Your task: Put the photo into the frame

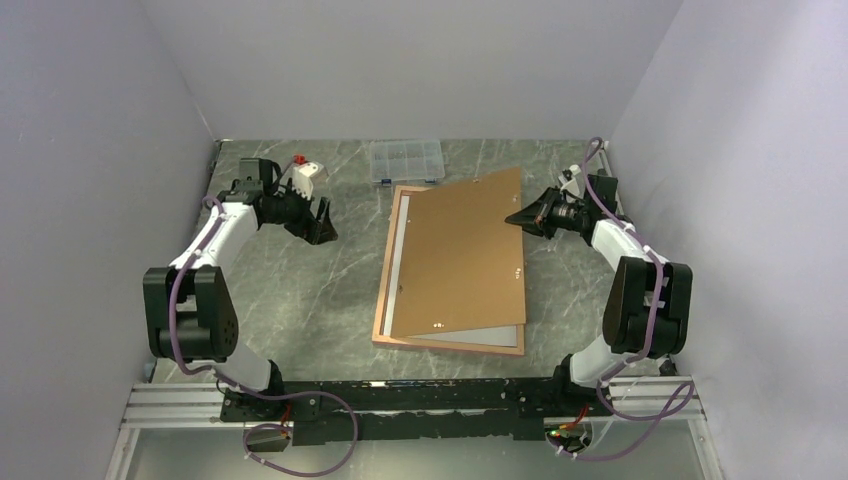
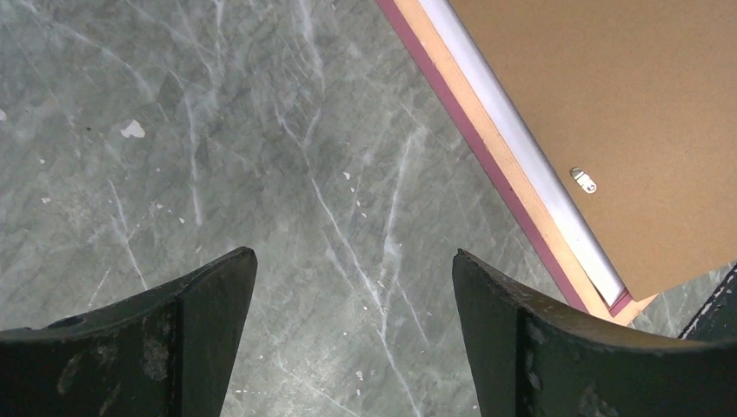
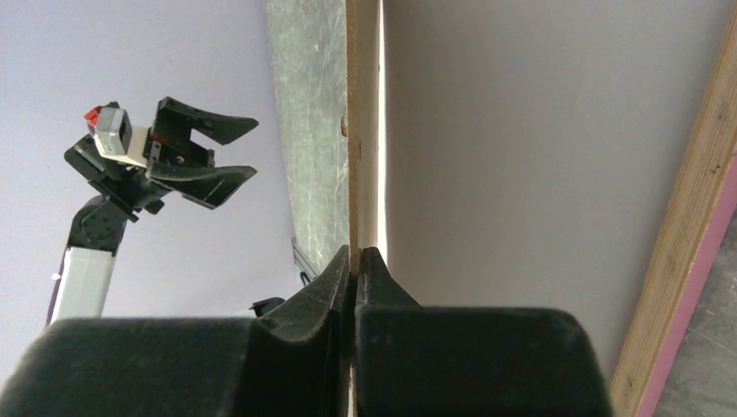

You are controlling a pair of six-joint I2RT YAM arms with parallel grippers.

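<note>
Top external: the frame point(image 1: 384, 300) lies face down in the middle of the table point(image 1: 300, 300), with the brown backing board point(image 1: 465, 255) askew over it. The right gripper point(image 1: 513, 217) is closed on the board's edge at 2 o'clock. The left gripper point(image 1: 320, 222) hangs at 9 o'clock of the frame, spread wide and holding nothing. A clear compartment box point(image 1: 405, 160) sits at 12 o'clock; its contents are too small to tell.

Left wrist: only bare table lies between the parted fingers. At 2 o'clock a pale sheet point(image 2: 521, 139) sits inside the frame's rail, under the board. It may be the photo's back or the pane; I cannot tell which, and no printed picture shows.

Right wrist: the fingertips are pinched on the thin board edge, with the frame rail at 3 o'clock.

The photo is probably light, floppy, slick and easily marked, so it is best held by a corner or edge. The frame is probably stiff, and its pane fragile.
</note>
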